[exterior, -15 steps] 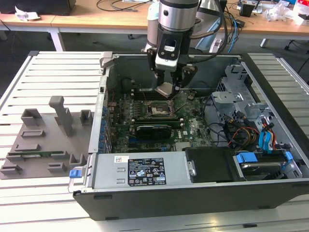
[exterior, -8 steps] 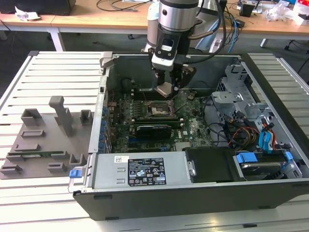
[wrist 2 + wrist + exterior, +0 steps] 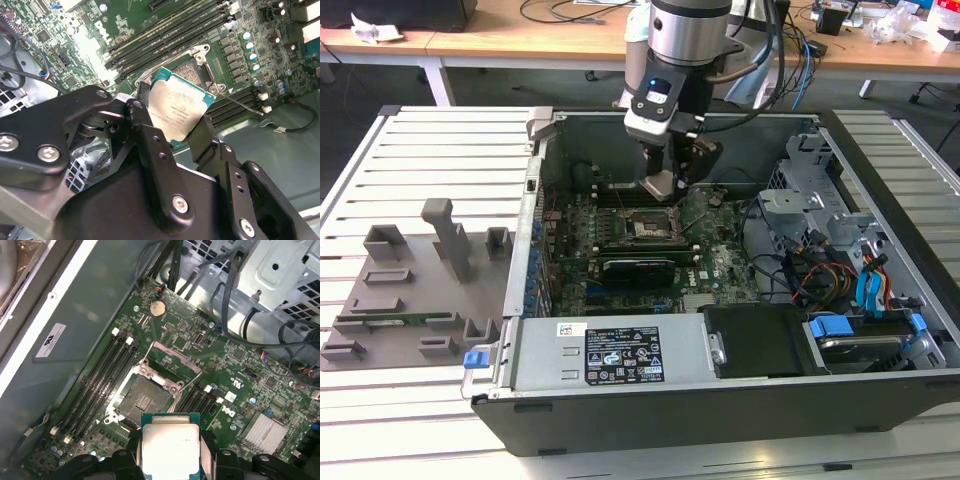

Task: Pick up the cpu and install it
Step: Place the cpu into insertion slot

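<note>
Holds the cpu (image 3: 170, 450) pinched by its edges in the gripper (image 3: 173, 117), with the open socket (image 3: 145, 401) just below, inside the computer case (image 3: 720, 412).

Fine print on the cpu (image 3: 177, 112) and the sticker (image 3: 623, 355) is illegible.

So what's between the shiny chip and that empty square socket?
Nothing is in the way: in the first wrist view, only empty air separates the cpu from the open socket.
</note>
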`<state>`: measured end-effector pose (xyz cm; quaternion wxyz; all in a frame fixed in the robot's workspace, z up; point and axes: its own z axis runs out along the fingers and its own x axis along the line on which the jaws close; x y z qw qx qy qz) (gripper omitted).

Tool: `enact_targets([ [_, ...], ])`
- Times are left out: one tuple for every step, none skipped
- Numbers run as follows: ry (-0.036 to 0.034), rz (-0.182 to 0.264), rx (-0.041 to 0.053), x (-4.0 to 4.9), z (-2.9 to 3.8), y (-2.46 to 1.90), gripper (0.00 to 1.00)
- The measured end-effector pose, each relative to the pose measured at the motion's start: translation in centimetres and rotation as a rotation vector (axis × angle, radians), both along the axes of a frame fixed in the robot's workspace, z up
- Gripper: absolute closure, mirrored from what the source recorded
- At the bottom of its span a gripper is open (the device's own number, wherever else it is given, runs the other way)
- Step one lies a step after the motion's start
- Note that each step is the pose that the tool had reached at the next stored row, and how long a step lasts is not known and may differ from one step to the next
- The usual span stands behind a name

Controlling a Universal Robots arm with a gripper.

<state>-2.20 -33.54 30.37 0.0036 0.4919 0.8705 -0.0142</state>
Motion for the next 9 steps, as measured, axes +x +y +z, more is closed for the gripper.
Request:
enact_targets([
  [0.0,-0.015,0.0,0.0,0.0,0.0,0.45],
  [0.0,-0.028,0.0,0.0,0.0,0.0,0.45],
  [0.0,-0.037,0.0,0.0,0.0,0.0,0.45],
  [0.0,-0.043,0.0,0.0,-0.01,0.0,0.45],
  [0.0,-0.059,0.0,0.0,-0.01,0.0,0.45],
  [0.0,-0.07,0.0001,0.0,-0.01,0.0,0.45],
  [0.0,-0.08,0.0,0.0,-0.01,0.0,0.45],
  [0.0,-0.094,0.0,0.0,-0.01,0.0,0.45],
  [0.0,-0.104,0.0,0.0,-0.01,0.0,0.45],
])
